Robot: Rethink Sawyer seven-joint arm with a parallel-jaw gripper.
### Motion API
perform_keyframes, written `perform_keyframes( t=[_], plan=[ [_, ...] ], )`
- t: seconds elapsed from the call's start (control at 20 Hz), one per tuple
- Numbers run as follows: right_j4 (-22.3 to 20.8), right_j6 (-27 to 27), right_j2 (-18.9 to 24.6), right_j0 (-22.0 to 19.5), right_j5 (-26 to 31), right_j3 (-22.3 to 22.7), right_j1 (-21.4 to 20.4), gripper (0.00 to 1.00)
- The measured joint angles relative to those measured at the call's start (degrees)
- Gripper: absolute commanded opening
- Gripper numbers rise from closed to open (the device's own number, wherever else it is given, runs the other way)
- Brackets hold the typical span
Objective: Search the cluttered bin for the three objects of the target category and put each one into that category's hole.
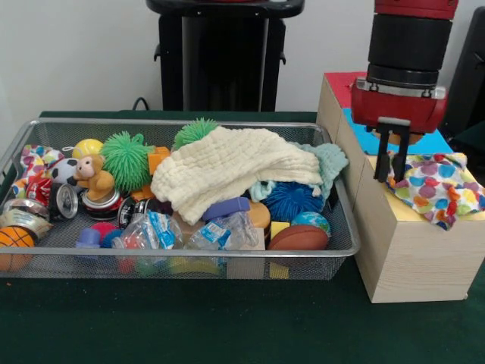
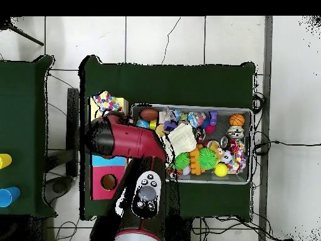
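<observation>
Cloths seem to be the target here: a spotted cloth [image 1: 433,188] lies bunched on top of the wooden box [image 1: 413,258], at the box's front right corner, with its edge in the claw [image 1: 394,155]. The claw hangs above the box top with its two fingers [image 1: 383,155] a narrow gap apart and the cloth's edge pinched between them, so the step in hand looks like bringing the cloth to a hole. The cloth is not down a hole yet, as far as can be seen; the next move probably calls for pushing it in.

On the desk [image 1: 227,326], the wire bin [image 1: 189,262] sits left of the box and is crowded. A big cream cloth [image 1: 227,171] is draped over the middle, with a pale green cloth [image 1: 330,159] at its right end. Around them lie green spiky balls [image 1: 125,159], a toy monkey [image 1: 92,176], a blue spiky ball [image 1: 292,201], a brown football [image 1: 299,237], an orange basketball [image 1: 15,237] and plastic packets [image 1: 151,230].
</observation>
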Motion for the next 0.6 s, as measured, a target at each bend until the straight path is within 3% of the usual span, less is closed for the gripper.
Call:
perform_keyframes(
  t=[0.6],
  plan=[
    [1.7, 0.0, 0.77, 5.17, 0.68, 0.56, -0.93, 0.0]
  ],
)
